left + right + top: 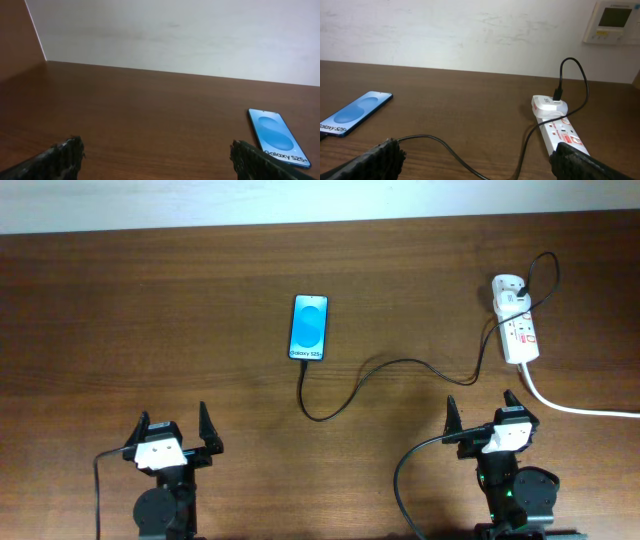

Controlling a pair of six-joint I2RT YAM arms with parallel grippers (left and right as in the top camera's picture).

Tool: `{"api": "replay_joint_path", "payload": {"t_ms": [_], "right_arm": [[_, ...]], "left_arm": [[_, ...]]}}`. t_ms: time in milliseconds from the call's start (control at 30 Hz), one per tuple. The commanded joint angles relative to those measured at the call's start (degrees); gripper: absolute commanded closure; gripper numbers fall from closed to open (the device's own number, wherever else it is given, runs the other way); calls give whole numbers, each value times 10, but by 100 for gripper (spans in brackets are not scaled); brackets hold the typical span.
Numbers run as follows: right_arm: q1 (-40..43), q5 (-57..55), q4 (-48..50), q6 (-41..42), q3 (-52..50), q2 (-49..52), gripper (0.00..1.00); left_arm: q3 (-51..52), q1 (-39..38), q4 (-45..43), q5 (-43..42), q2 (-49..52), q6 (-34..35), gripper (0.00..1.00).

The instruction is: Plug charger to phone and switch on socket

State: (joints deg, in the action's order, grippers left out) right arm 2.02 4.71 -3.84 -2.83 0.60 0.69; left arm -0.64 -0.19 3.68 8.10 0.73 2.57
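The phone [309, 327] lies flat mid-table with its blue screen up; it also shows in the left wrist view [277, 136] and the right wrist view [355, 112]. The charger cable [385, 365] runs from the phone's near short edge, loops, and leads to a white adapter [508, 288] plugged into the socket strip [520, 335]. I cannot tell how deep the plug sits in the phone. The cable [455, 152] and the socket [560, 132] lie ahead of my right gripper [476, 150], which is open and empty. My left gripper [156, 150] is open and empty, near the front edge [174, 418].
The socket's thick white cord [580, 408] trails off to the right edge. A white wall panel [612, 20] hangs behind the table. My right gripper [481, 402] stands just in front of the cable's right bend.
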Motion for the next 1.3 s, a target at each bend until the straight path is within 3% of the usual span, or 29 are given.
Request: {"api": "replay_joint_path", "payload": {"t_ms": [0, 67, 1267], "right_arm": [[-5, -3, -3, 1, -3, -5, 2], [-5, -3, -3, 0, -3, -5, 2], [-5, -3, -3, 1, -3, -5, 2]], "left_arm": [[2, 3, 5, -21, -5, -24, 1], [2, 3, 8, -39, -5, -51, 1], [1, 3, 9, -44, -4, -35, 1]]}}
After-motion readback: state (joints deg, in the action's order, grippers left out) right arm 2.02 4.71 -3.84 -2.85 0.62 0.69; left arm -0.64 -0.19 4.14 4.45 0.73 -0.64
